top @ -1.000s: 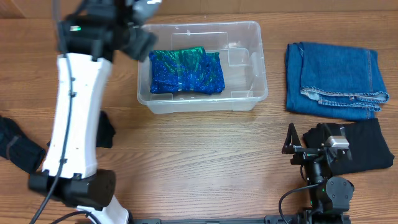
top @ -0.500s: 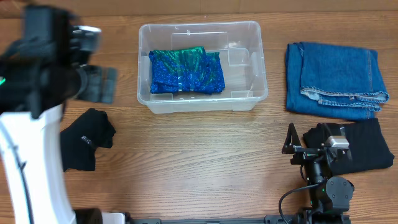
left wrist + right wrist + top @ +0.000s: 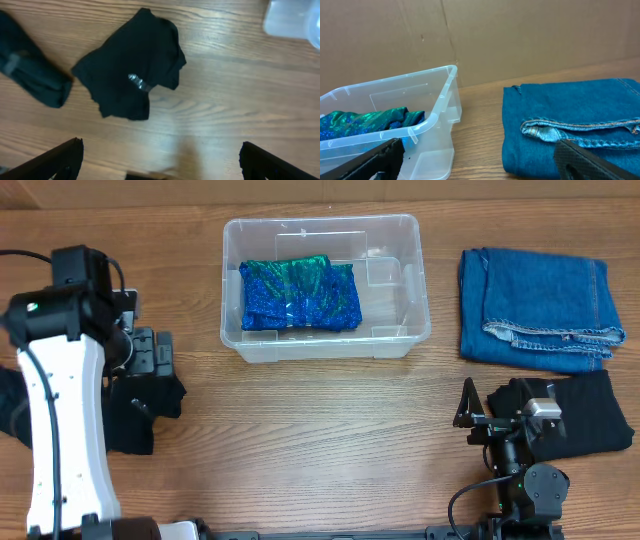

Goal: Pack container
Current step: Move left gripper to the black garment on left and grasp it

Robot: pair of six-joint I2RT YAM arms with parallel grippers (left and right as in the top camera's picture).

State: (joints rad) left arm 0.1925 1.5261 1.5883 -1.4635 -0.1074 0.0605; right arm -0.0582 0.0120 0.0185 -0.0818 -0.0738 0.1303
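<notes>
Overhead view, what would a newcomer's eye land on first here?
The shiny blue-green cloth lying in the clear container at top centre stands out most. To its right lies folded blue denim, and at the far left the left claw, open, hangs close to a crumpled black garment.

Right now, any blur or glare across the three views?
Overhead: sharp, evenly lit, mild sheen on the container wall. Left wrist: soft throughout, central black cloth lacks detail. Right wrist: folded jeans crisp, right hand dark and unfocused at the bottom corners.
</notes>
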